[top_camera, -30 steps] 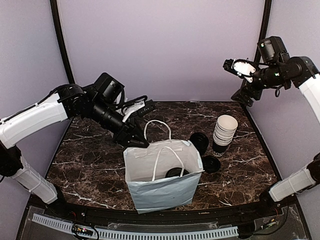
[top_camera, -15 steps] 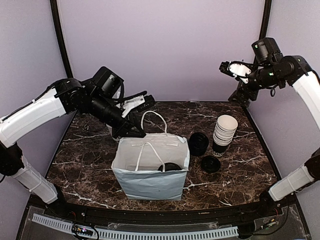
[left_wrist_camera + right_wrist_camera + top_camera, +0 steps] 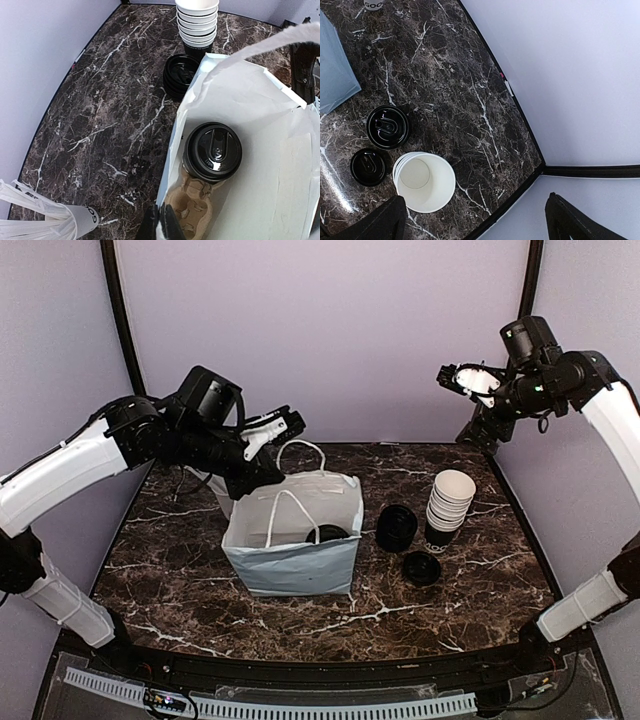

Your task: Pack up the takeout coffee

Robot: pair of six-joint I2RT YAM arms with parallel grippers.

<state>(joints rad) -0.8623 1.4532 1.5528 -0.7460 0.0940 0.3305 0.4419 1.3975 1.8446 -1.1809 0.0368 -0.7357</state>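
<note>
The takeout coffee [image 3: 212, 150], a dark cup with a round black lid, stands inside the white paper bag [image 3: 290, 565] in a brown cardboard carrier [image 3: 200, 207]. In the top view its lid [image 3: 330, 533] shows just over the bag's front wall. My left gripper [image 3: 160, 227] is shut on the bag's rim at the bag's back left corner [image 3: 262, 480]. The bag's handles stand up. My right gripper [image 3: 460, 378] hangs high over the table's far right corner, open and holding nothing; in its wrist view its jaws [image 3: 475, 220] stand wide apart.
A stack of lidless white cups [image 3: 450, 505] stands right of the bag, with a pile of black lids [image 3: 397, 527] and a single lid [image 3: 421, 568] beside it. A white cup of straws [image 3: 75, 220] stands near the left gripper.
The left gripper has shut on the bag's rim, and the bag has slid left and toward the back of the table. The right gripper has shifted slightly left and stays open.
</note>
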